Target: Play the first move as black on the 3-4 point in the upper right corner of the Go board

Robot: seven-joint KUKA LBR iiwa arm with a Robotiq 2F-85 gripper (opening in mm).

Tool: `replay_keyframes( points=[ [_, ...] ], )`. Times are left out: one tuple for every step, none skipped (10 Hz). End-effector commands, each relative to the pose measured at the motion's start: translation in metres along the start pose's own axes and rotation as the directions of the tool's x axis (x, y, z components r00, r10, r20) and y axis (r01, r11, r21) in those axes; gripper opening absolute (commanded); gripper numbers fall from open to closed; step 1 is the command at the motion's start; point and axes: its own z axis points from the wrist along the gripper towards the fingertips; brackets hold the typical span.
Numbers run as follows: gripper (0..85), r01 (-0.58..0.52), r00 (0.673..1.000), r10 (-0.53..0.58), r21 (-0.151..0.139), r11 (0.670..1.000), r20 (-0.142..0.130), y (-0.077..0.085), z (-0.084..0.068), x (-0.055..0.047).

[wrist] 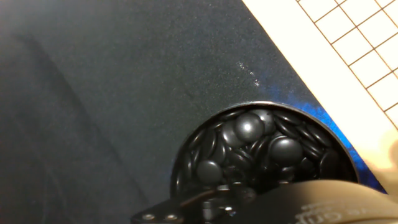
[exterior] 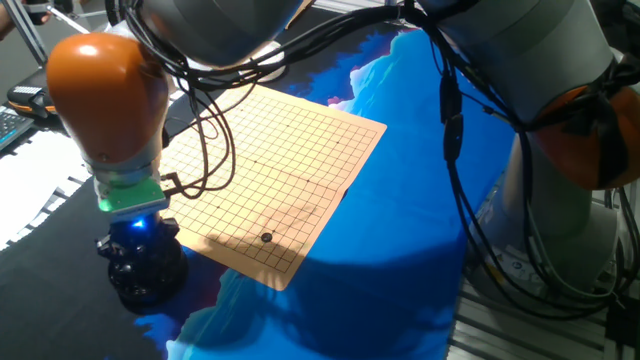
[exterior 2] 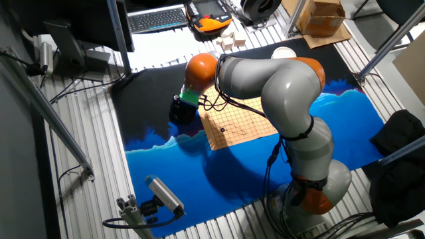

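Stones fill the black bowl (wrist: 264,163) directly under the gripper (exterior: 140,262), which hangs low over it beside the corner of the Go board (exterior: 270,160). The fingers are hidden in every view, so whether they are parted or pinching a stone cannot be told. One black stone (exterior: 266,238) already lies on the board, on a crossing a few lines in from the corner nearest the bowl; whether that is the 3-4 point cannot be counted for sure. If another stone were to be picked up, the arm should come straight down onto a stone on top of the heap, such as the raised one (wrist: 249,127) near the middle, close on that stone alone, and lift vertically, clear of the bowl's rim.
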Motion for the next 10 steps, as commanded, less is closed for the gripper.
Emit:
replay_keyframes(
  points=[
    [17.0,0.003,1.0,-0.003,0.001,1.0,-0.001,0.0,-0.002,0.0],
    [17.0,0.006,1.0,-0.006,0.004,1.0,-0.008,0.001,-0.007,0.001],
    [17.0,0.007,1.0,-0.007,-0.004,1.0,-0.029,0.0,-0.014,0.001],
    [17.0,0.007,0.999,-0.008,-0.014,1.0,-0.047,0.0,-0.02,0.001],
    [17.0,0.006,0.999,-0.007,-0.017,1.0,-0.051,0.0,-0.022,0.001],
    [17.0,0.006,0.999,-0.007,-0.019,1.0,-0.053,0.0,-0.022,0.001],
    [17.0,0.006,0.999,-0.007,-0.019,1.0,-0.053,0.0,-0.022,0.001],
    [17.0,0.004,0.999,-0.005,-0.02,1.0,-0.053,0.0,-0.022,0.001],
    [17.0,0.0,0.999,0.0,-0.014,1.0,-0.054,0.0,-0.022,0.001],
    [34.0,-0.014,0.999,0.013,-0.012,1.0,-0.052,0.0,-0.021,0.0]
  ],
)
